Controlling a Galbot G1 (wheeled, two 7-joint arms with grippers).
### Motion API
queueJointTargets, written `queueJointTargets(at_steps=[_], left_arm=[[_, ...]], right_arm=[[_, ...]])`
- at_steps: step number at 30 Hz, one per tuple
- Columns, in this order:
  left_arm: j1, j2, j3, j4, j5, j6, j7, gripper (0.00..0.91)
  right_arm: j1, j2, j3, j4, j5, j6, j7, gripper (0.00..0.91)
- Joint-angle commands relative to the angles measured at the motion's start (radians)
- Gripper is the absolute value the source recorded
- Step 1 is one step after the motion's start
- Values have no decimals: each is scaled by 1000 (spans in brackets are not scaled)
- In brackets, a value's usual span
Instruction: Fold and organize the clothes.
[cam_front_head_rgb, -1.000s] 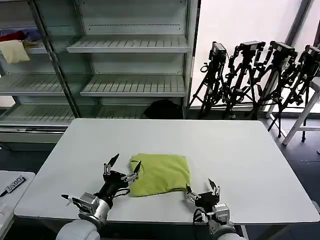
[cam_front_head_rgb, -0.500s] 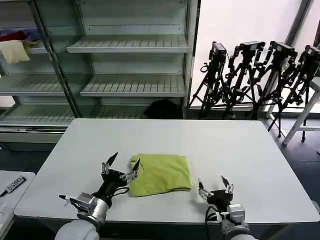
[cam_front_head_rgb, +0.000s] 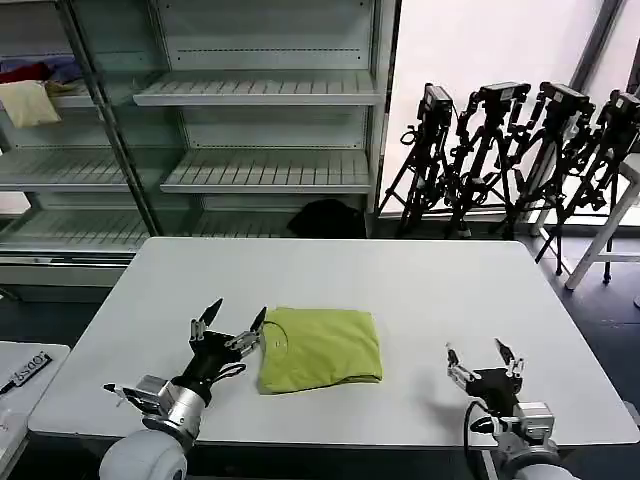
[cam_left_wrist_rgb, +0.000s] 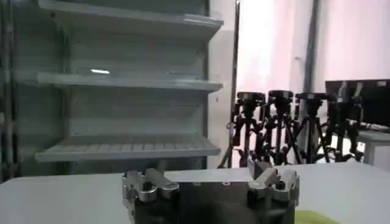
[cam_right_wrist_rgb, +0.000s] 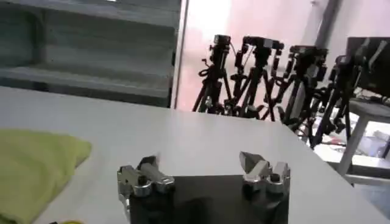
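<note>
One lime T-shirt noted, soft matte fabric, folded into a rough rectangle with rounded, slightly puffed edges; it lies flat on the white table, toward the table's near edge and about midway across. We see its round neck opening at the shirt's left end. Two end effectors counted. The left end effector sits just to the left of the shirt, fingers spread wide, one fingertip right at the shirt's left edge in the head view, but well above the cloth, not touching it. The right end effector is well to the right of the shirt, near the table's front edge, fingers spread, holding nothing. In the right wrist view the shirt shows as a smooth yellow-green mound off to one side of that end effector, apart from it.
</note>
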Motion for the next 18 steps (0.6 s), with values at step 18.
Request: queueJointTargets(at_steps=[18], left_arm=[[4, 26, -87, 59, -96, -13, -50, 907]], right_arm=[[6, -52, 107, -33, 87, 43, -34, 907]])
